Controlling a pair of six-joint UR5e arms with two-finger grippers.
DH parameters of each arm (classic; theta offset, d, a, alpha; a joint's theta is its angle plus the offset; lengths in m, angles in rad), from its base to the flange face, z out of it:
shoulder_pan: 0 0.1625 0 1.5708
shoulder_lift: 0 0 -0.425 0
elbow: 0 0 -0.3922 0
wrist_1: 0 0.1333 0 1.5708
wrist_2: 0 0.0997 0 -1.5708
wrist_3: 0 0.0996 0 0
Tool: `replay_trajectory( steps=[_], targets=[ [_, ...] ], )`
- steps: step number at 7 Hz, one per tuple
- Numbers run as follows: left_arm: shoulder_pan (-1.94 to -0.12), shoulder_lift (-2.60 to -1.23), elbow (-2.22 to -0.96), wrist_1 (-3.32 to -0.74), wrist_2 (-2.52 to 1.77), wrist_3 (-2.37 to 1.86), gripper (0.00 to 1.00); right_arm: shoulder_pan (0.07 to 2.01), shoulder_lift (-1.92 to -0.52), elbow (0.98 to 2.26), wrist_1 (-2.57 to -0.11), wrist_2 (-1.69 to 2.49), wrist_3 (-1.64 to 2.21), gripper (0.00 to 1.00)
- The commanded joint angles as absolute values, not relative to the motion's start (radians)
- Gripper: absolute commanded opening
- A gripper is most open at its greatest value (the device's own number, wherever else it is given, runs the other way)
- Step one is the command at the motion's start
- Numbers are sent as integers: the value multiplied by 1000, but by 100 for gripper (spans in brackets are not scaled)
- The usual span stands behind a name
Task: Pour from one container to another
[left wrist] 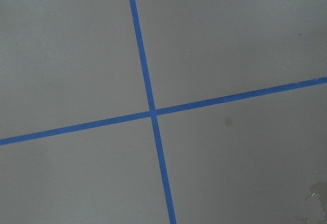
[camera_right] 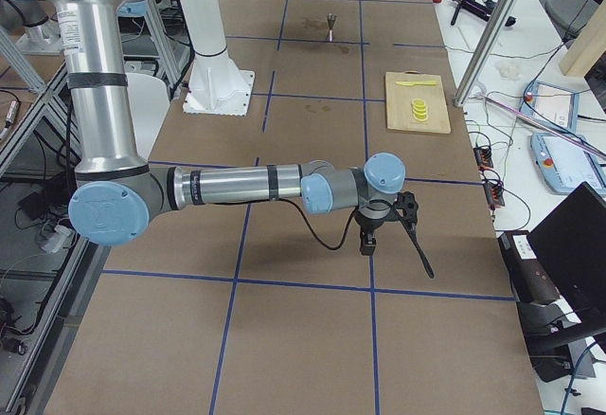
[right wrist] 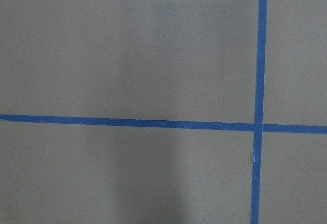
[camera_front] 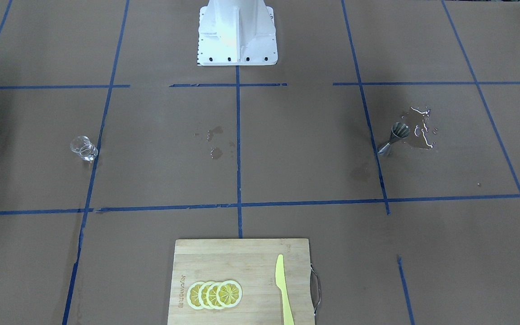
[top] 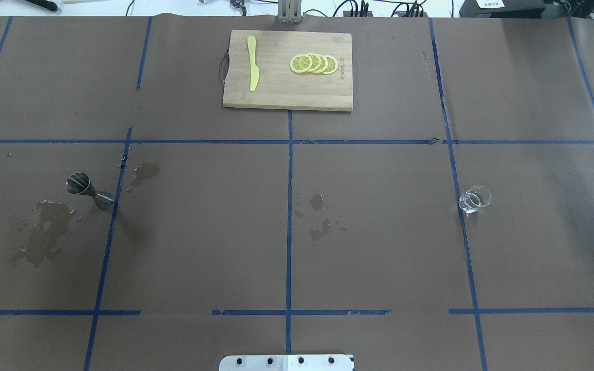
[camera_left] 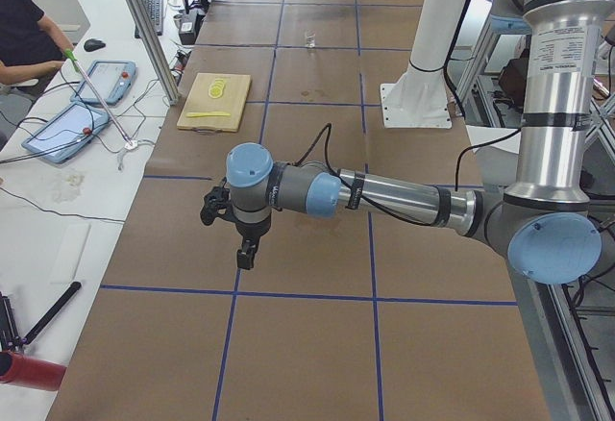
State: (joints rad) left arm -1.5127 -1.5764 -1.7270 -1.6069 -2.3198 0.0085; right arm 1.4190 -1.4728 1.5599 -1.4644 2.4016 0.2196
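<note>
The small clear glass cup (camera_front: 84,149) (top: 475,199) stands on the brown paper on the robot's right side. The silver hourglass jigger (camera_front: 393,137) (top: 88,189) (camera_right: 330,25) stands upright on the robot's left side, beside a wet puddle (top: 44,232). Except for the tip of my right gripper at the overhead view's right edge, neither gripper appears in the overhead or front view. My left gripper (camera_left: 247,253) hangs over the table's left end, far from the jigger. My right gripper (camera_right: 367,243) hangs over the right end, far from the cup. I cannot tell whether either is open or shut. Both wrist views show paper and blue tape, and the left one also shows part of a wet puddle.
A wooden cutting board (camera_front: 242,253) (top: 276,93) lies at the far middle edge, carrying a yellow knife (camera_front: 283,289) and lemon slices (camera_front: 215,294). Small damp spots (top: 320,226) mark the table's centre. The white robot base (camera_front: 237,40) stands at the near middle edge.
</note>
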Motion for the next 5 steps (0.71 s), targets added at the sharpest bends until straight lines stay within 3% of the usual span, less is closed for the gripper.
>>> replay_trajectory(
  steps=[1,5],
  targets=[
    [-1513,-1577,-1718,-1611,-2324,8,100,1422,-1476,1563,-1470,2395,160,100],
    [-1511,-1578,-1717,-1628,-2325,9,100,1420,-1499,1591,-1474,2382,101,100]
  ],
)
